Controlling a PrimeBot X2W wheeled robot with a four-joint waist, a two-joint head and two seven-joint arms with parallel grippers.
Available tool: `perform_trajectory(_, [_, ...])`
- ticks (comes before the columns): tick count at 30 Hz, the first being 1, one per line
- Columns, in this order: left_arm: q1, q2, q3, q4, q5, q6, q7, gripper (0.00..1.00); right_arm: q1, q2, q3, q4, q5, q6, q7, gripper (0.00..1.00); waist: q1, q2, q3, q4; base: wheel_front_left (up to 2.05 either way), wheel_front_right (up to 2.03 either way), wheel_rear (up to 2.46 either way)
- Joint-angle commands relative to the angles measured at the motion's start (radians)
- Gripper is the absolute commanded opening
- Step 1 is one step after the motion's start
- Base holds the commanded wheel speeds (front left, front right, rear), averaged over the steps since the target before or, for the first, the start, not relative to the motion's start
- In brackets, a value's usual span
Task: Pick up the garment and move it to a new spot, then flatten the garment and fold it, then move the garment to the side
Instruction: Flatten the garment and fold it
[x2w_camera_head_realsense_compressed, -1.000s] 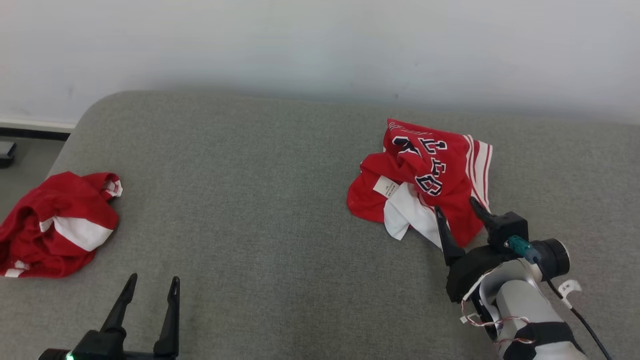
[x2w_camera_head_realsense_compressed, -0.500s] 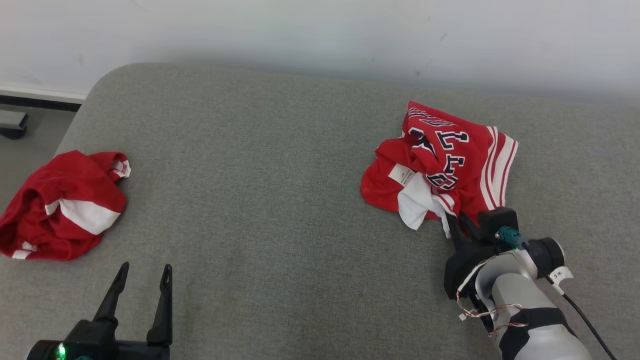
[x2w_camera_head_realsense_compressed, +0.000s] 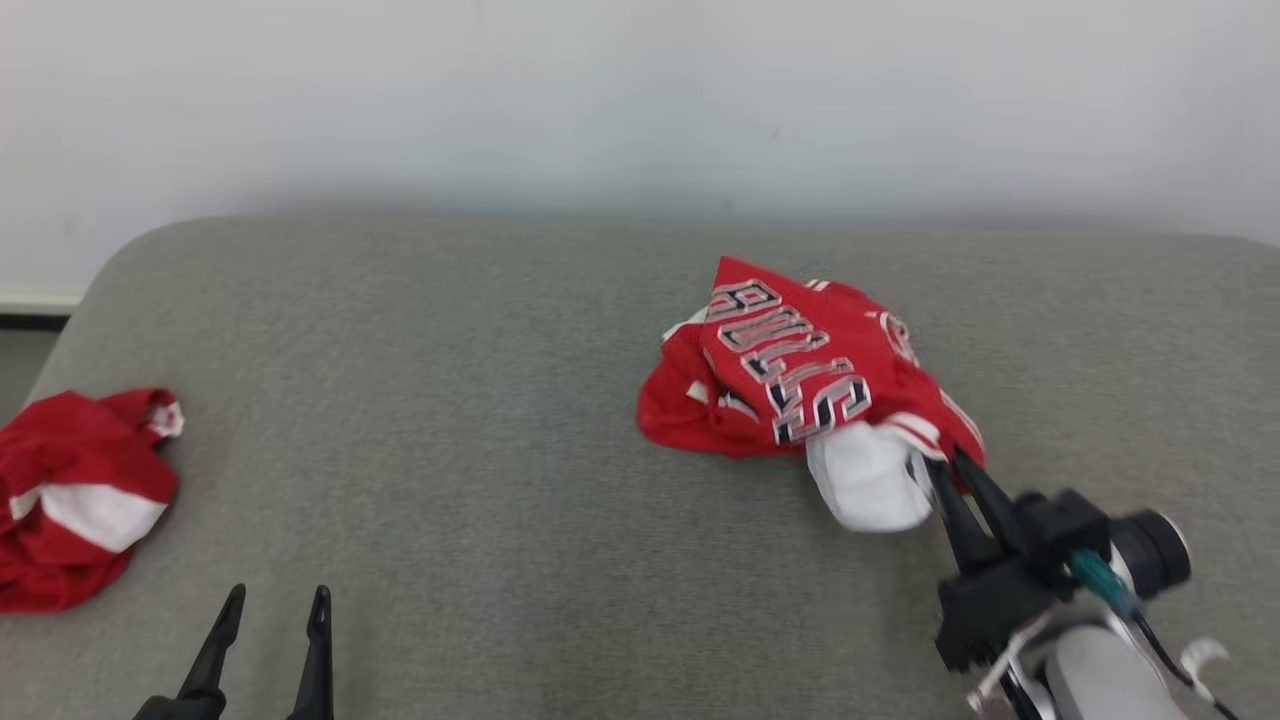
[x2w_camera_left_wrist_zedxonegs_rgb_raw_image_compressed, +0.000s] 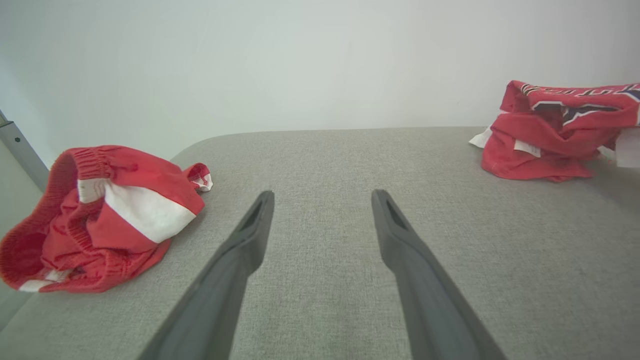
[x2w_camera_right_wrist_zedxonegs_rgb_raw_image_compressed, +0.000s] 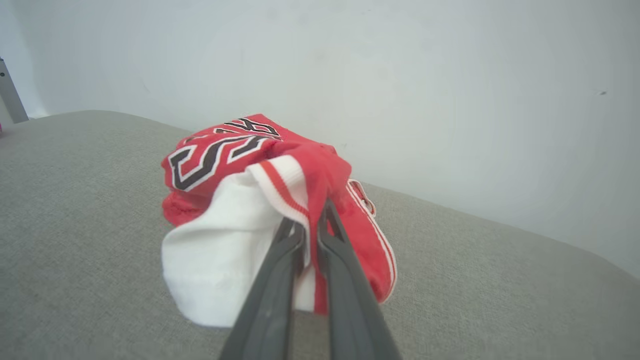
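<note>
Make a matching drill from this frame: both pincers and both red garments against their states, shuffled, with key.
Column 1
1. left pincer
2. right pincer
3. lettered garment
4. plain red-and-white garment

Column 2
A. crumpled, untouched, at the left edge of the grey surface
B. shut on cloth
C. open, holding nothing
D. gripped at its white-trimmed edge

Pairs: 1-C, 2-B, 3-D, 4-A

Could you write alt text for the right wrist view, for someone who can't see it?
The right gripper, two long dark fingers, is pinched shut on a crumpled red garment with white panels and black-and-white lettering. It lies on a grey fabric surface before a pale wall.
</note>
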Motion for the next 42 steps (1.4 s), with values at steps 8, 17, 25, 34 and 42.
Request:
perform_trajectory(8, [0.004, -0.01, -0.01, -0.018, 0.01, 0.0, -0.003, 1.0, 0.36, -0.054, -0.13, -0.275, 0.051, -0.002, 0.042, 0.0, 0.0001, 0.0, -0.017, -0.089, 0.0, 0.0, 0.0])
perform_trajectory(17, [0.006, -0.002, -0.017, -0.005, 0.001, -0.001, -0.003, 1.0, 0.501, -0.027, -0.179, -0.373, 0.106, -0.002, 0.079, 1.0, 0.0001, 0.0, -0.016, -0.094, 0.0, 0.0, 0.0])
perform_trajectory(25, [0.015, -0.006, -0.014, -0.012, 0.007, -0.001, -0.003, 1.0, 0.49, -0.034, -0.174, -0.479, 0.123, -0.002, 0.089, 1.0, 0.0001, 0.0, -0.031, -0.076, 0.0, 0.0, 0.0])
perform_trajectory(34, [0.004, -0.013, -0.018, -0.018, 0.01, -0.001, -0.003, 1.0, 0.297, -0.087, -0.13, -0.349, 0.114, -0.002, 0.165, 1.0, 0.0001, 0.0, -0.006, -0.055, 0.0, 0.0, 0.0])
perform_trajectory(42, [-0.037, -0.015, -0.044, -0.018, 0.008, -0.001, -0.003, 1.0, -0.008, -0.11, -0.068, -0.077, 0.117, -0.002, 0.181, 1.0, 0.0001, 0.0, 0.05, -0.008, 0.0, 0.0, 0.0])
